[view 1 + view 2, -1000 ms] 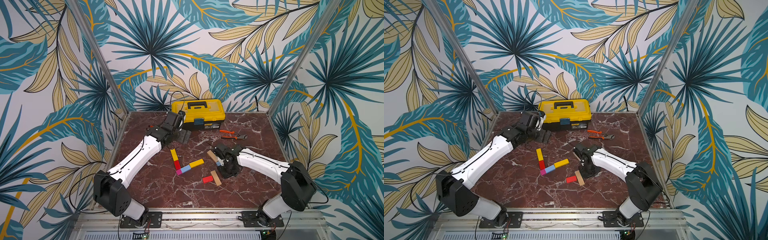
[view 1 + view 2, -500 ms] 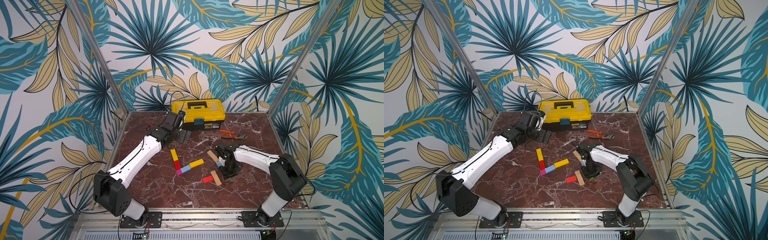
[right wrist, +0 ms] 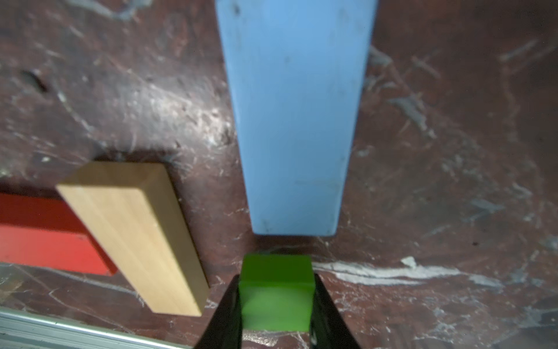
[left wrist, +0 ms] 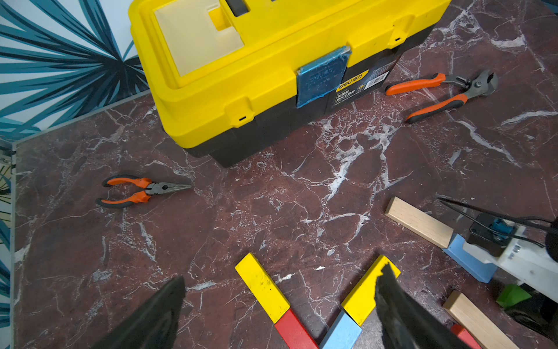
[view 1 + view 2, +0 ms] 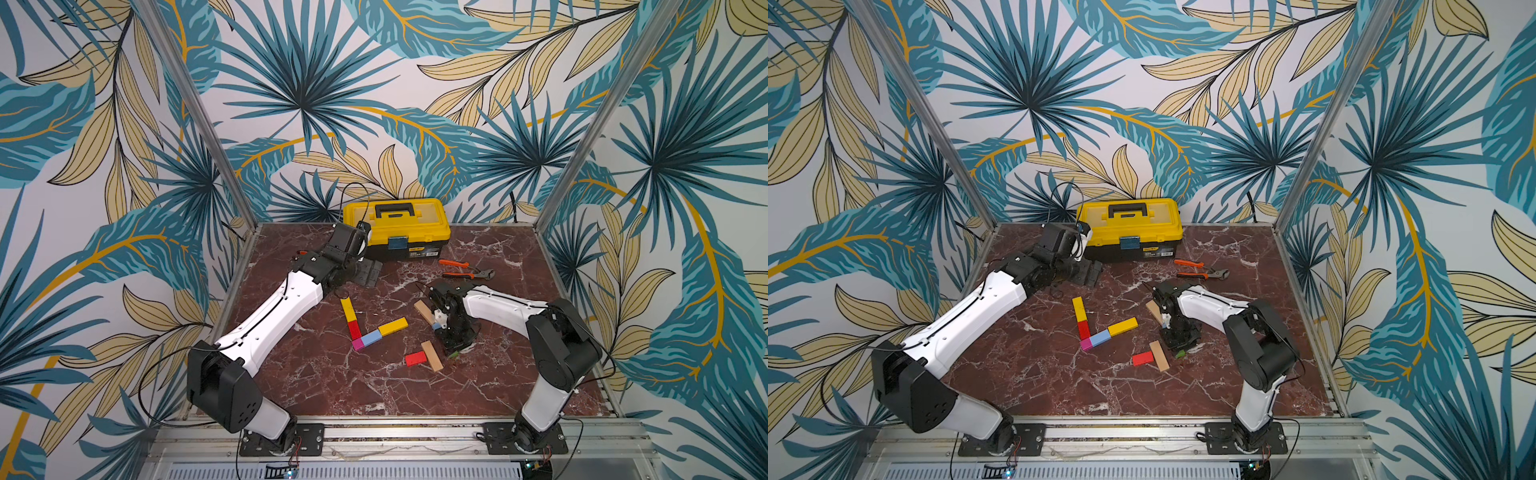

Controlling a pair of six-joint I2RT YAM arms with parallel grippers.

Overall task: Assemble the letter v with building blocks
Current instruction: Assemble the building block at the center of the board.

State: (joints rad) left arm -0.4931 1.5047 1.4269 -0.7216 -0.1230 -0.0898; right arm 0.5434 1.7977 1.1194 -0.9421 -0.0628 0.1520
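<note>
The left end effector (image 4: 280, 276) is hanging wide open and empty near the toolbox (image 5: 397, 228). On the surface (image 5: 332, 386) I'm seeing building blocks (image 5: 354, 329) lying in a partial V. The right end effector (image 3: 276, 279) is pinching the green cube (image 3: 276, 297), just beside a light-blue block (image 3: 297, 121).

Toolbox (image 5: 397, 228) at the far edge, pliers (image 5: 465, 269) just right of it and nearer, block V (image 5: 354, 328) mid-table, loose blocks (image 5: 431, 355) right of that, a bit nearer.
</note>
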